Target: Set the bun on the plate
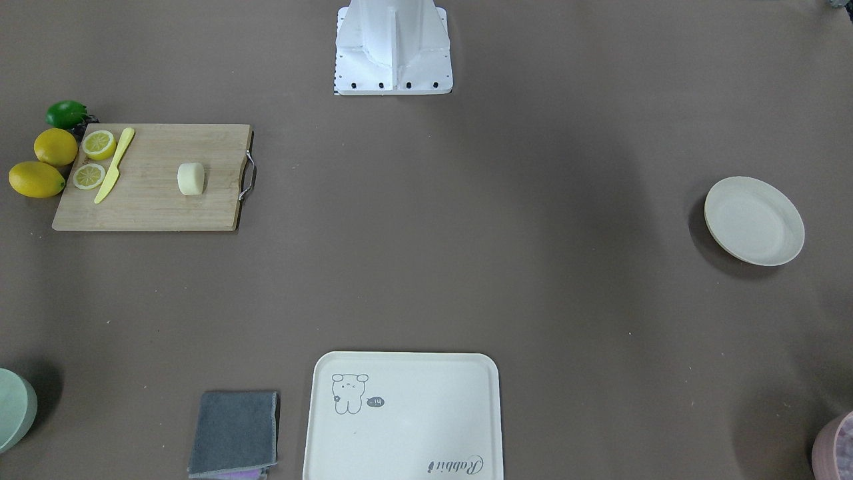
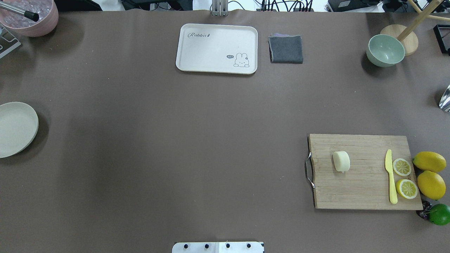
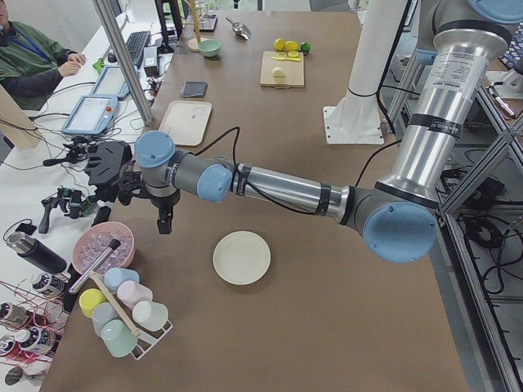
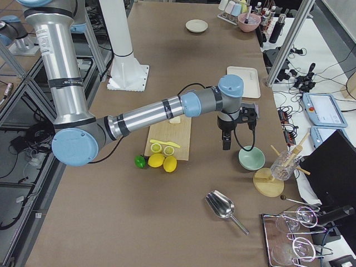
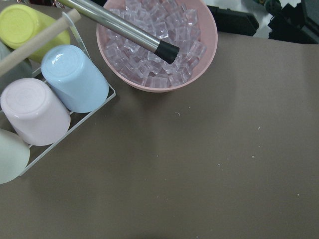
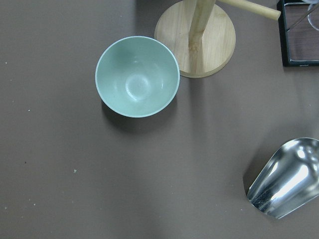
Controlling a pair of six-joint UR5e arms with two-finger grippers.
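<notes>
The bun (image 2: pixel 341 161) is a small pale cream lump lying on a wooden cutting board (image 2: pixel 362 189) on the robot's right side; it also shows in the front view (image 1: pixel 190 179). The round cream-white plate (image 2: pixel 15 128) lies bare at the table's far left edge (image 1: pixel 754 221). My left gripper (image 3: pixel 163 220) hangs above the table beside a pink bowl, a short way from the plate (image 3: pixel 241 257). My right gripper (image 4: pixel 226 143) hangs past the board's far side, near a green bowl. Whether the left one is open or shut I cannot tell; the right one is open.
On the board lie a yellow knife (image 2: pixel 391 177) and two lemon slices (image 2: pixel 402 167); whole lemons (image 2: pixel 430 184) and a lime (image 2: pixel 439 214) sit beside it. A rabbit tray (image 2: pixel 217 48), grey cloth (image 2: pixel 286 49), green bowl (image 6: pixel 137 75), metal scoop (image 6: pixel 286 179), ice bowl (image 5: pixel 159 42) and cup rack (image 5: pixel 50 99) ring the table. A person (image 3: pixel 33 61) sits at the far side.
</notes>
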